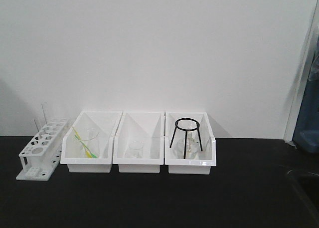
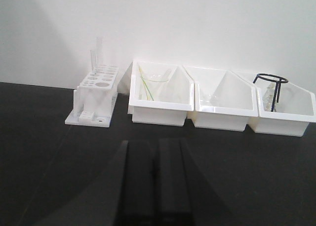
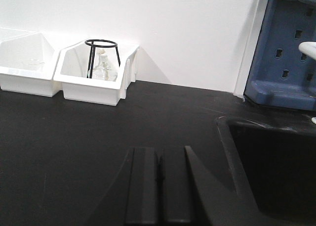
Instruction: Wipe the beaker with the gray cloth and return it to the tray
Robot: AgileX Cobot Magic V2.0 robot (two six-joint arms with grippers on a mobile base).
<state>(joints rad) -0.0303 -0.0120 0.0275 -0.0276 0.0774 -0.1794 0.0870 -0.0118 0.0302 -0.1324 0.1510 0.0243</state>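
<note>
My left gripper [image 2: 155,172] and right gripper [image 3: 159,171]: fingers pressed together on nothing, their bases cut off by the lower edge. The beaker [image 1: 134,149], a faint clear outline, stands in the middle bin [image 1: 138,161] on the black table [image 1: 159,203].

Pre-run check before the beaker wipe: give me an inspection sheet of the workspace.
Surface: black tabletop, matte.
Job's things: beaker, small and clear, upright in the middle bin, which is the tray; gray cloth, nothing seen.
Clutter: test-tube rack far left; beaker with yellow-green sticks in the left bin; flask under a black tripod in the right bin.
Grippers: left gripper and right gripper both shut, holding nothing.
Cables: nothing seen.
Surroundings: white wall behind; sink and blue rack at the right.
</note>
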